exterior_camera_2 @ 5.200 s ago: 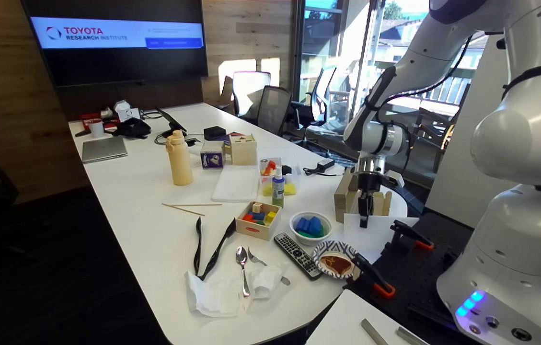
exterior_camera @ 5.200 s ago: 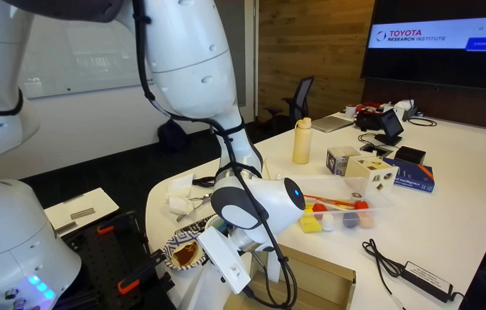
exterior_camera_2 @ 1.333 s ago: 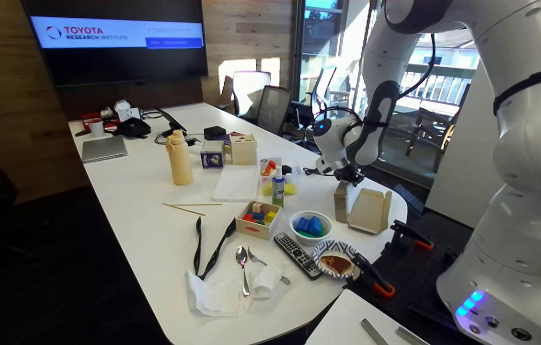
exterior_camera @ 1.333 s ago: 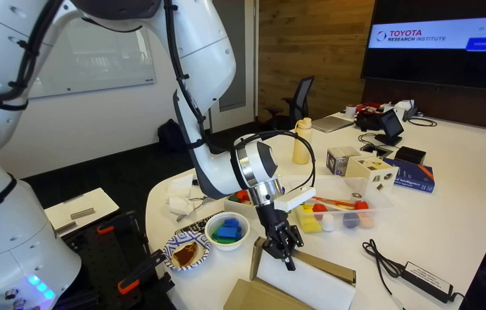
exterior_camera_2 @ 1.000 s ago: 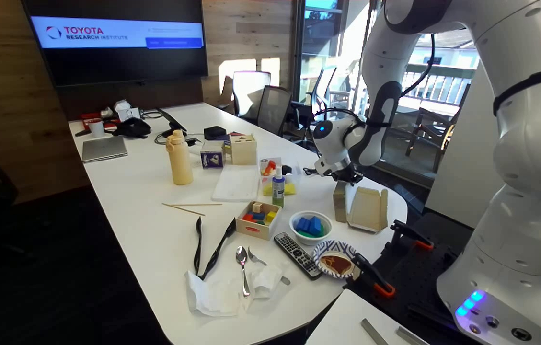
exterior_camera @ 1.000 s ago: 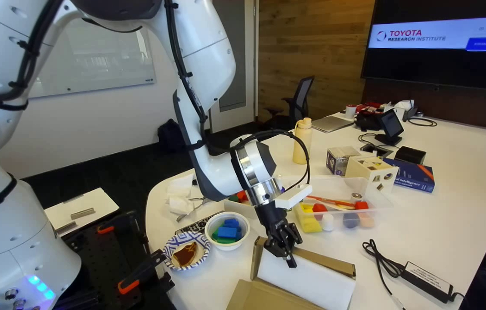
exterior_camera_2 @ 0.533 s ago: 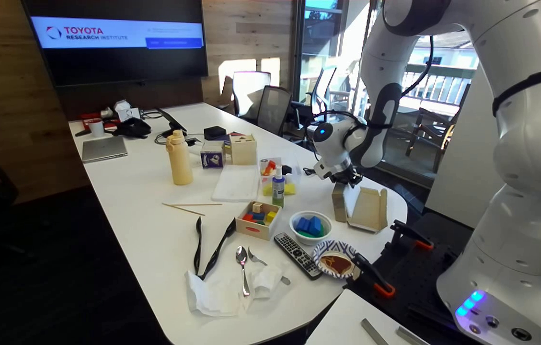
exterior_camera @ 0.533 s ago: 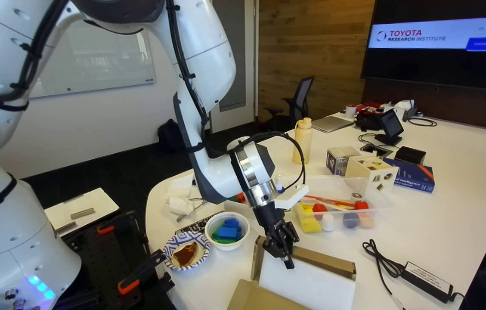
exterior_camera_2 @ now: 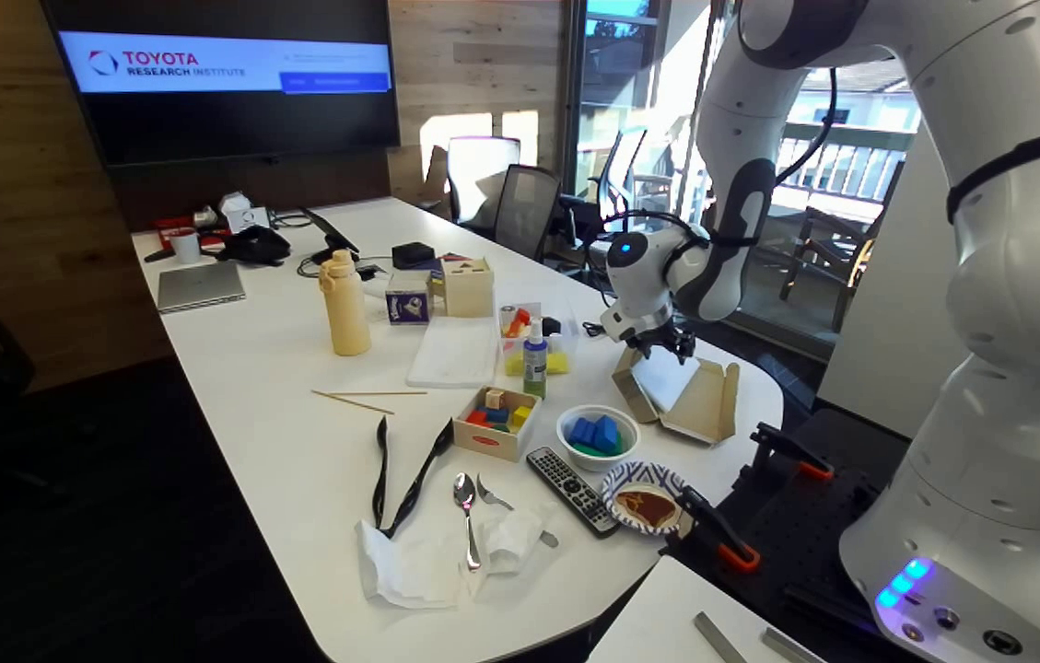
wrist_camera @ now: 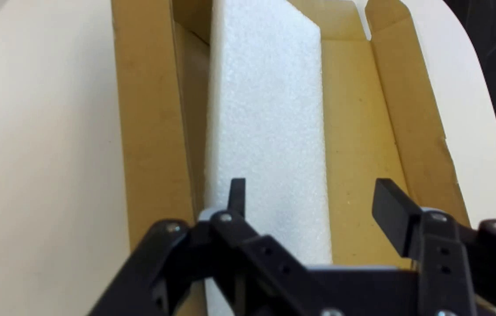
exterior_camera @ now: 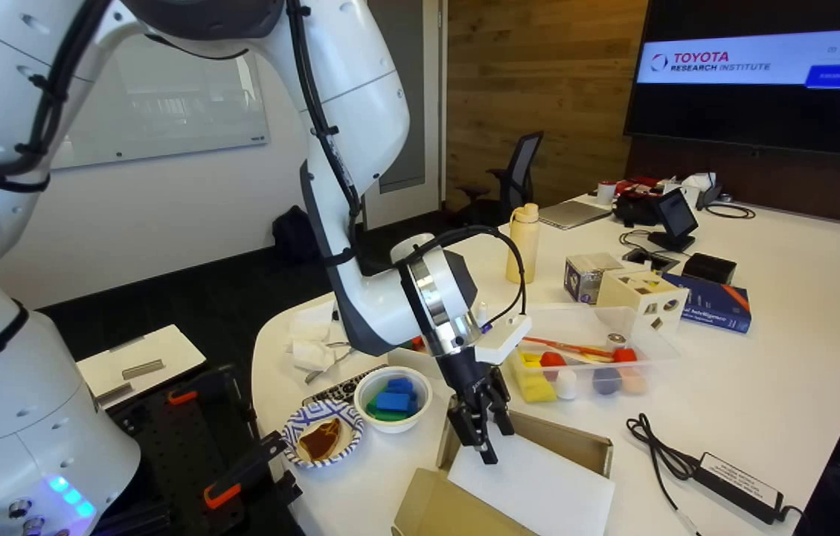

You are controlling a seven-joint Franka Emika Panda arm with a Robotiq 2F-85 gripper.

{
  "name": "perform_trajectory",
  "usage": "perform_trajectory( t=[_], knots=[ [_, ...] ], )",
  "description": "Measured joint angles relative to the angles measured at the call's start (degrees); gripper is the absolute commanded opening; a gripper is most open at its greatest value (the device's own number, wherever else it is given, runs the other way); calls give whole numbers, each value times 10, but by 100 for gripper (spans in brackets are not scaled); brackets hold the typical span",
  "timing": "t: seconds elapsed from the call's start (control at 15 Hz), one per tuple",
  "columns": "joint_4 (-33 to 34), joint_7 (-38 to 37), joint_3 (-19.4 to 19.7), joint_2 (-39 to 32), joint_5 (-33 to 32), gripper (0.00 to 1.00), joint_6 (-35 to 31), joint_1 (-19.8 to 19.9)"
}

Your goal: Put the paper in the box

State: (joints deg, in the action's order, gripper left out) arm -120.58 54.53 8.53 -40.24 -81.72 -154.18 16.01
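Note:
The paper, a white slab with a foamy look, lies tilted inside the tan cardboard box in both exterior views [exterior_camera: 539, 487] [exterior_camera_2: 664, 379] and in the wrist view [wrist_camera: 269, 123]. The box [exterior_camera: 457, 510] [exterior_camera_2: 708, 402] [wrist_camera: 353, 127] has low walls and a wide flap folded out beside the paper. My gripper [exterior_camera: 497, 441] [wrist_camera: 310, 197] is over one end of the box, its jaws spread wide with nothing gripped. In the wrist view the left finger [wrist_camera: 237, 195] overlaps the paper; the right finger [wrist_camera: 395, 215] stands over bare cardboard. Whether the left one touches the paper I cannot tell.
A white bowl [exterior_camera: 392, 426] of blue and green blocks and a patterned plate [exterior_camera: 292, 438] stand beside the box. Behind it is a clear plastic container [exterior_camera: 576, 321]. A black power adapter [exterior_camera: 739, 485] with cable lies to one side.
Over the last half second the gripper has opened and let go of the paper, which now lies flatter. One box wall leans further outward. Several seconds ago the paper lay on the table.

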Motion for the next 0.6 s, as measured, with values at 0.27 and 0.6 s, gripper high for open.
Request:
perform_trajectory(
  t=[0.27,0.6],
  knots=[
    [-12,-21,4,10,-6,100,-3,1],
    [-36,-20,4,34,0,100,-2,8]
  ],
)
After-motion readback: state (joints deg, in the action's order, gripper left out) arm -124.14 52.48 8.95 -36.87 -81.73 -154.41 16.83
